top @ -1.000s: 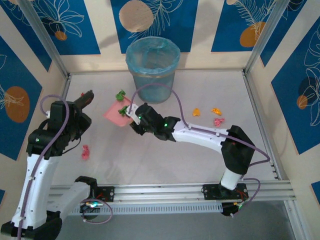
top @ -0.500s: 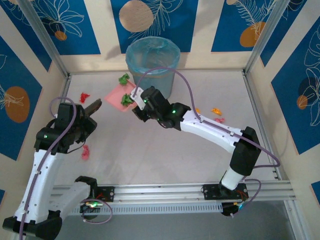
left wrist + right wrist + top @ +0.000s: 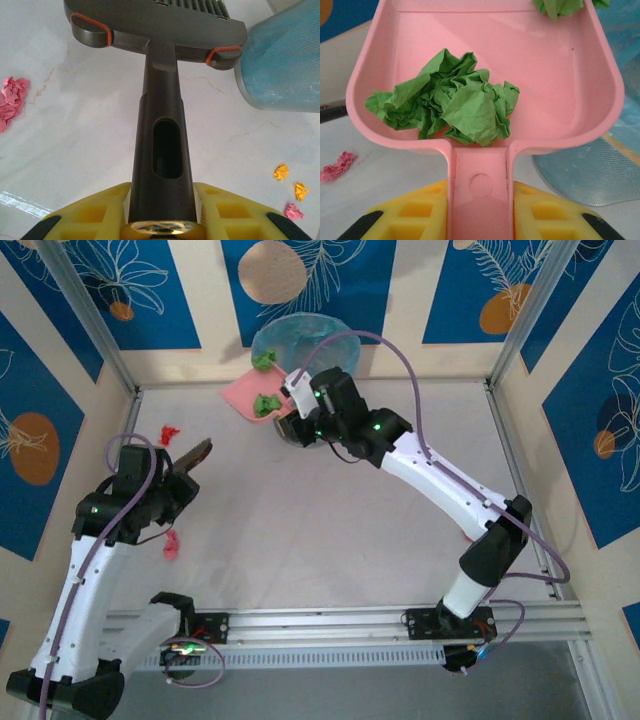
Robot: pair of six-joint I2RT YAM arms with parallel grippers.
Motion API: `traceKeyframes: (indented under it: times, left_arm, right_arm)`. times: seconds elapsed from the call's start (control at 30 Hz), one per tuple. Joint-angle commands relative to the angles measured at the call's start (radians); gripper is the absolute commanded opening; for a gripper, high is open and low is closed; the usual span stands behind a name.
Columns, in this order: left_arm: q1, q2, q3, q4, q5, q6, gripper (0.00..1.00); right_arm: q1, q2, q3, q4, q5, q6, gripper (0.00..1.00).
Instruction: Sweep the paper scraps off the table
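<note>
Off-white matte table [image 3: 330, 530], metal rail [image 3: 340, 625] along the 6 o'clock edge. Cream wall panels [image 3: 200, 290] with blue print on three sides. Blue-lined bin [image 3: 305, 335] at 12 o'clock. Loose paper scraps [image 3: 172, 545] on the surface: red at 10 o'clock, pink at 8 o'clock. Left pincer [image 3: 161, 210] clenched on dark brush [image 3: 160, 100]. Right pincer [image 3: 480, 205] grasping pink dustpan [image 3: 485, 60] by its handle. Green paper wad [image 3: 450, 107] in the pan, beside the bin rim.

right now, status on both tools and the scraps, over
Left tool shut on brush. Right tool shut on dustpan, two green scraps aboard, up by the bin. Red scrap, pink scrap left on table.
</note>
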Motion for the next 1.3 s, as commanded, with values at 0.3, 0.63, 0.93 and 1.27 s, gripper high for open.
traceKeyframes:
  times: [0.3,0.63,0.93,1.27]
  left_arm:
    - [-0.001,0.011,0.004,0.045,0.048,-0.012,0.00]
    - [-0.001,0.020,-0.003,0.054,0.062,-0.011,0.00]
    - [-0.001,0.025,-0.007,0.063,0.069,-0.012,0.00]
    - [-0.002,0.035,-0.008,0.074,0.080,-0.013,0.00]
  right_arm:
    - [-0.242,0.158,0.335,-0.166,-0.359,0.244,0.00]
    - [-0.357,0.423,0.732,-0.381,-0.611,0.458,0.00]
    - [-0.423,0.472,0.722,-0.319,-0.802,0.775,0.00]
    - [-0.473,0.537,0.736,-0.246,-1.004,1.103,0.00]
